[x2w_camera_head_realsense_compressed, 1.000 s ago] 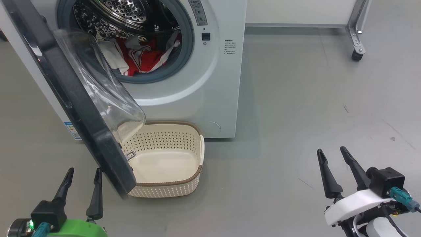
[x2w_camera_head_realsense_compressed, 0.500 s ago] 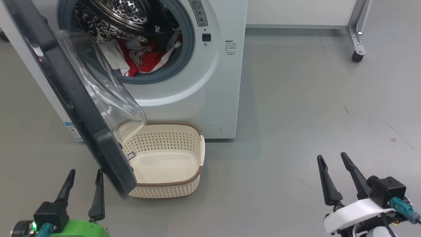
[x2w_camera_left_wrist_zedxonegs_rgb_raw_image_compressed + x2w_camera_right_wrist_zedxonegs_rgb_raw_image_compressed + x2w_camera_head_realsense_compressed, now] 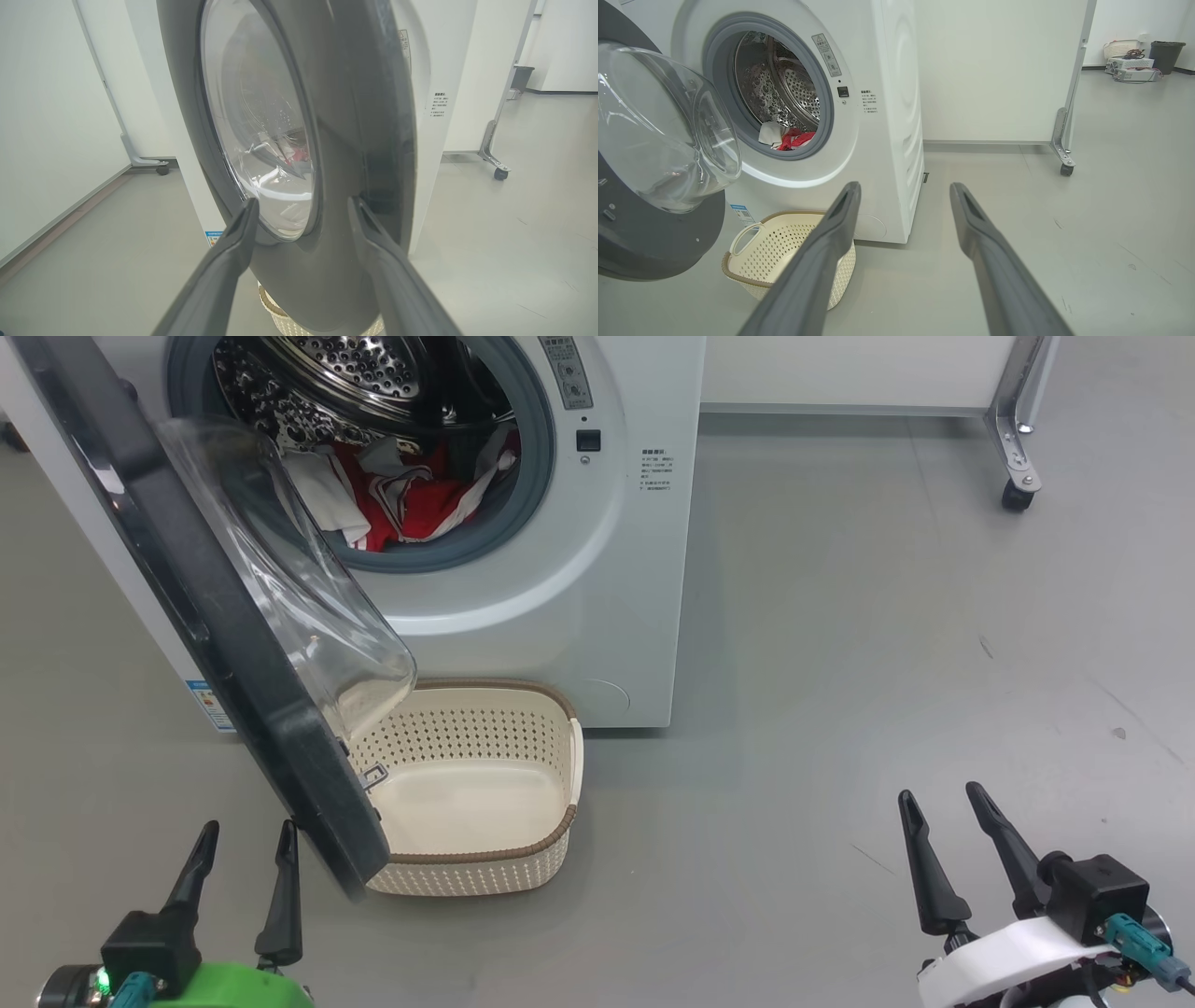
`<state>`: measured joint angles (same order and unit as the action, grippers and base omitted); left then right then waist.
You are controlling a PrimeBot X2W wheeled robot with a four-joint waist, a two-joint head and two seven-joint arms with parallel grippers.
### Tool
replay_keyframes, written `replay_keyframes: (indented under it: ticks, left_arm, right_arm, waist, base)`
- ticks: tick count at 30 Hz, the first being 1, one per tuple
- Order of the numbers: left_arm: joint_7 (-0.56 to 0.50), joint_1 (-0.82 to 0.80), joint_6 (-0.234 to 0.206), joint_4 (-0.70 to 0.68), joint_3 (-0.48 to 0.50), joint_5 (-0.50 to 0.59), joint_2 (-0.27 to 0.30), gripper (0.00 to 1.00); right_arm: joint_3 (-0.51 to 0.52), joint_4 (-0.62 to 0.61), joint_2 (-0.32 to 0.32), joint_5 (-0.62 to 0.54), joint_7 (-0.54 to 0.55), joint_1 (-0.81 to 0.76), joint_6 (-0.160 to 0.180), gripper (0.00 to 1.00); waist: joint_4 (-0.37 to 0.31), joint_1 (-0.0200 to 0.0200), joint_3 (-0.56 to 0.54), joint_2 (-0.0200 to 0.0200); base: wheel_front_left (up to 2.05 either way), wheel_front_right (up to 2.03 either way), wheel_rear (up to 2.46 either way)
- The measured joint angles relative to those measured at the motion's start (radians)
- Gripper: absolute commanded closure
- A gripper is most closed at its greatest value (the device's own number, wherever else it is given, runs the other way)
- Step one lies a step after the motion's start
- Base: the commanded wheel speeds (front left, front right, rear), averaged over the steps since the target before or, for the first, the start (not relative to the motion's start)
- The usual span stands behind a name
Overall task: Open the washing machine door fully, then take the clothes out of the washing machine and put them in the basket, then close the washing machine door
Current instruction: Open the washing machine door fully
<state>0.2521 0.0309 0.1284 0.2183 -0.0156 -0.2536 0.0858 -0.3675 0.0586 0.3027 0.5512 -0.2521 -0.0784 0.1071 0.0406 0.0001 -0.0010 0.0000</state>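
White washing machine (image 3: 597, 616), grey door ring (image 3: 537, 476), shiny perforated drum (image 3: 364, 369). The clothes (image 3: 411, 509) are red with white trim, possibly striped. The washing machine door (image 3: 215, 625) has a black rim around clear glass. The basket (image 3: 467, 877) is cream, dotted with holes, brown-rimmed.

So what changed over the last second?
Right gripper slid back toward the head view's bottom edge; left gripper did the same, only slightly. Nothing grasped or released. Both remain open and empty; washing machine door, clothes and basket unchanged.
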Motion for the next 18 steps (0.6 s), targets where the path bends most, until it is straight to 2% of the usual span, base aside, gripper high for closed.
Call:
replay_keyframes:
  ticks: [18]
  left_arm:
    - [0.0, 0.0, 0.0, 0.004, -0.019, 0.0, -0.001, 0.0]
  right_arm:
    - [0.022, -0.003, -0.021, -0.04, 0.0, -0.028, -0.018, 0.0]
  waist:
    - [0.007, 0.0, 0.002, 0.0]
  base:
    - [0.0, 0.0, 0.0]
